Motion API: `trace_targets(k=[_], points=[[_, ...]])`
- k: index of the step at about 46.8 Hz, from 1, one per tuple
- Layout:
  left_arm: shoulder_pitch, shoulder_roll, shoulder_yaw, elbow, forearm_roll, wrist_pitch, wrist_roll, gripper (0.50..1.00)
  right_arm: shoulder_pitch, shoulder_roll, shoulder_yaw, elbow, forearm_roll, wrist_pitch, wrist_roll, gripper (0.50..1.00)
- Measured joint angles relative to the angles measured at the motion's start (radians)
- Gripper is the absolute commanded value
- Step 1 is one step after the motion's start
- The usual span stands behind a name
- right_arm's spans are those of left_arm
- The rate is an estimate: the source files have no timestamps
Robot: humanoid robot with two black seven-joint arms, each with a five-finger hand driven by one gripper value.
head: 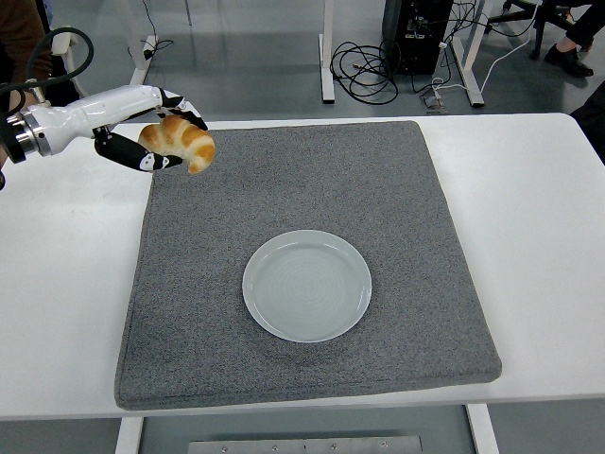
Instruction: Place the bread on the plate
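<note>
A golden croissant-shaped bread (179,141) is held in my left hand (156,137), raised above the far left corner of the grey mat (302,189). The fingers are curled around the bread from above and below. A pale round plate (307,285) lies empty on the mat, near its middle, well to the right of and nearer than the hand. My right hand is out of view.
A person's arm in a brown sleeve (21,43) shows at the top left. Desk legs and cables (378,66) lie on the floor beyond the white table (529,236).
</note>
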Motion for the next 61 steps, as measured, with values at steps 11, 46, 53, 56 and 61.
trace_targets(k=[11,46,53,56,61], points=[[-0.103,-0.121,0.09,0.0,-0.001,-0.005,0.0,0.5,0.0,0.0,0.0,0.0,0.0,0.0,0.0,1.0],[0.04,-0.354,0.184,-0.001,0.073,0.197,0.0,0.5,0.0,0.0,0.0,0.0,0.0,0.0,0.0,1.0],[0.082,-0.374,0.187,-0.002,0.094,0.232,0.0,0.5,0.001,0.0,0.0,-0.001,0.0,0.0,0.0,1.0],[0.095,-0.375,0.187,-0.002,0.094,0.242,0.0,0.5,0.001,0.0,0.0,-0.003,0.0,0.0,0.0,1.0],[0.117,-0.375,0.187,-0.001,0.098,0.254,0.0,0.5,0.002,0.0,0.0,-0.003,0.0,0.0,0.0,1.0]])
